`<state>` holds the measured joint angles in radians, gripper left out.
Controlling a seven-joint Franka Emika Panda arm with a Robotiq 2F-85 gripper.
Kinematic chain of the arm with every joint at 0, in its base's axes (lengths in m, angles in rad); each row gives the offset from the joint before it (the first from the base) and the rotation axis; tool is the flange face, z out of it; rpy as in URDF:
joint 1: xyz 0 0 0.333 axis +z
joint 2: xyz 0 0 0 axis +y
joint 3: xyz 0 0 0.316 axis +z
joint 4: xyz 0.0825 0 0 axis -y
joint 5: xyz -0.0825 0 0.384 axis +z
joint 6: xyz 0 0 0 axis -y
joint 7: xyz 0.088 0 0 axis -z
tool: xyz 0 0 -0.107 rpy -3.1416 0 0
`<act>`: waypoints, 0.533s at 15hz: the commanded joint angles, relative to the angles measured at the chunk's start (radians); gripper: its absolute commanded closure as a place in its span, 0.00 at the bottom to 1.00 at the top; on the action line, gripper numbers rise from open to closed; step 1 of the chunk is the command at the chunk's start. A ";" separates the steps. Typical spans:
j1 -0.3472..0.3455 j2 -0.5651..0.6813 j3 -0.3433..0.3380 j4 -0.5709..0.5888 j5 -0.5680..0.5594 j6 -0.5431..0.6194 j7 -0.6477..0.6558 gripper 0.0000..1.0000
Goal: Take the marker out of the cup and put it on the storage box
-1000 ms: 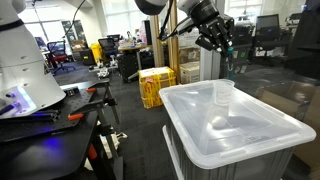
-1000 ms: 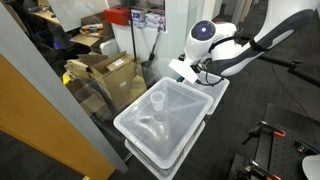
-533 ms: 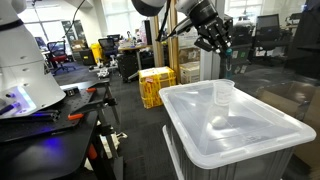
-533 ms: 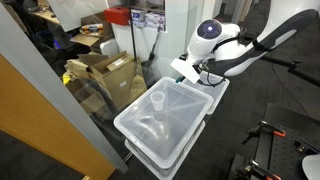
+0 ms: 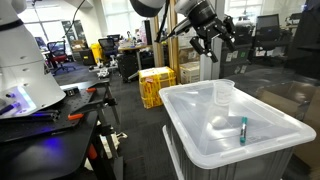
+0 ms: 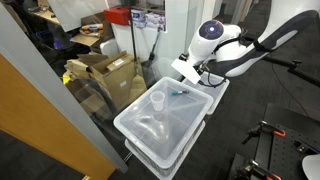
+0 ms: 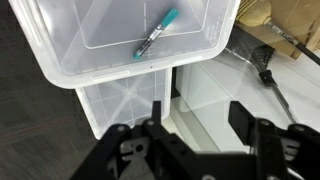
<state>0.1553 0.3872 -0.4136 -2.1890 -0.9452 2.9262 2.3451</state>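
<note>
The teal-green marker (image 5: 243,129) lies flat on the lid of the whitish storage box (image 5: 200,150), apart from the clear cup (image 5: 224,93) standing upright on that lid. In an exterior view the marker (image 6: 177,93) rests near the box's end under the arm, with the cup (image 6: 157,102) more central on the box (image 6: 140,138). My gripper (image 5: 215,42) hangs above the box, open and empty. In the wrist view the gripper (image 7: 197,110) shows its two fingers spread, and the marker (image 7: 157,34) lies diagonally on the lid (image 7: 90,45) below. The cup is out of the wrist view.
A yellow crate (image 5: 156,85) stands on the floor behind the box. Cardboard boxes (image 6: 105,75) sit beside a glass partition. A dark workbench with tools (image 5: 50,115) is off to one side. A second bin (image 7: 120,100) sits beneath the storage box.
The jaws have gone from shut to open. The marker, not seen on the lid before, now lies on it. The arm has barely moved.
</note>
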 commanded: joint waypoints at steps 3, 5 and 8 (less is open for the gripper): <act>0.012 -0.044 -0.012 -0.030 -0.019 0.021 0.025 0.00; 0.014 -0.048 -0.013 -0.030 -0.022 0.021 0.026 0.00; 0.005 -0.016 0.000 0.000 -0.001 0.001 0.000 0.00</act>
<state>0.1606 0.3716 -0.4136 -2.1894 -0.9458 2.9268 2.3451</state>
